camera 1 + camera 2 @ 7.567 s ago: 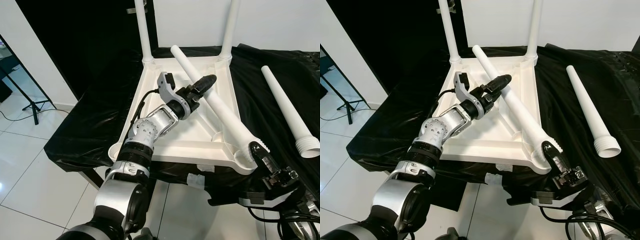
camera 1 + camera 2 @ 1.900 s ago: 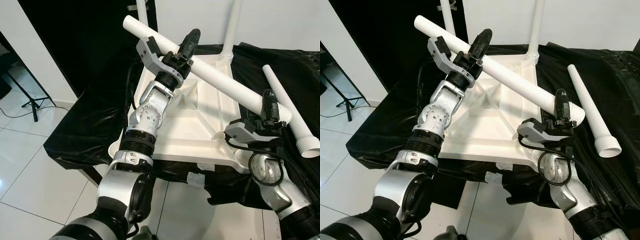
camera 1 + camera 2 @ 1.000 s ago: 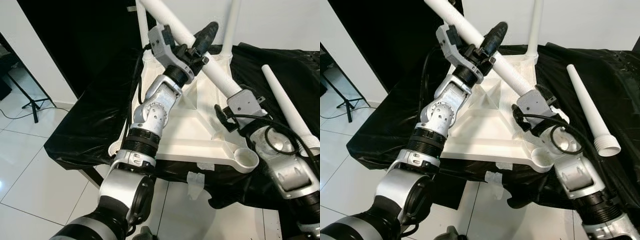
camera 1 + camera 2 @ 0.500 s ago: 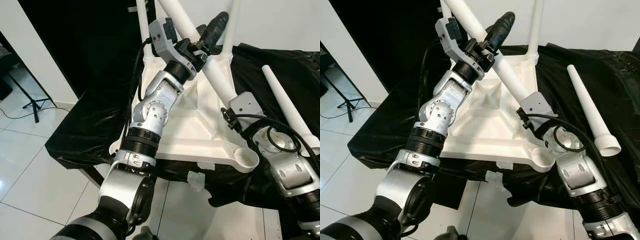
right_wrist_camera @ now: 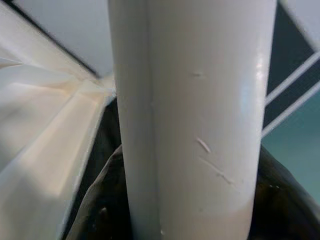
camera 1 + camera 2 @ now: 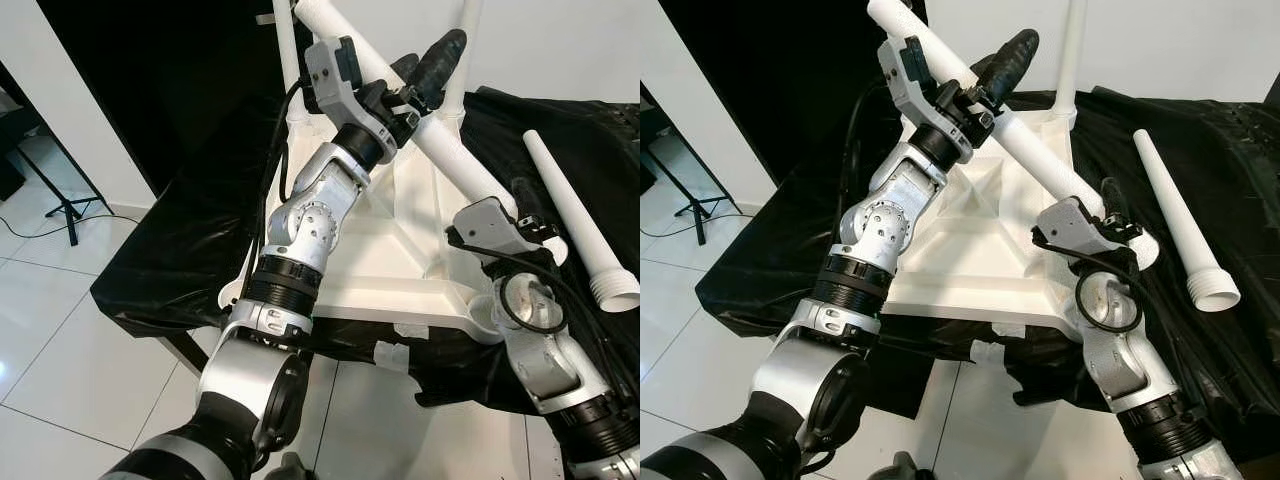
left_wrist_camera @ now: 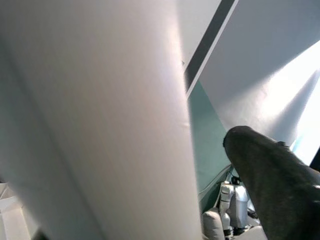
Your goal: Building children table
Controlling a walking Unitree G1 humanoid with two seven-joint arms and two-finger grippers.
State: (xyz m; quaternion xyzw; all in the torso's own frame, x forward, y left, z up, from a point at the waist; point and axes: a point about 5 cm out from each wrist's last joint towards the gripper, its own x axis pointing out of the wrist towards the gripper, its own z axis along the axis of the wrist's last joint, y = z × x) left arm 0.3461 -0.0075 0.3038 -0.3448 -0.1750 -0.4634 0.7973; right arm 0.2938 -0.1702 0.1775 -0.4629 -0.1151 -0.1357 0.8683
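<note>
A white leg (image 6: 455,160) is held aslant in the air over the upturned children's table (image 6: 390,260), its narrow end high near the wall and its wide end lower, well above the table and out past its right edge. The left hand (image 6: 415,85) grasps the leg on its upper part, black fingers (image 6: 440,55) closed about it; the left wrist view shows the leg pressed close against one finger. The right hand (image 6: 530,215) grasps the leg at its wide end, as the right wrist view confirms, the shaft lying between its fingers. Two legs (image 6: 288,60) already stand upright in the far corners. A spare leg (image 6: 575,220) lies on the black cloth (image 6: 180,240) covering the tabletop, to the right of the table and apart from it.

Step in hand, as judged: seating the third leg. To do it well, the leg should be brought upright first, its wide end centred over the socket, then lowered straight. The upper hand steers the tilt; the lower hand guides the end. An entry aslant may jam or shift the table.
</note>
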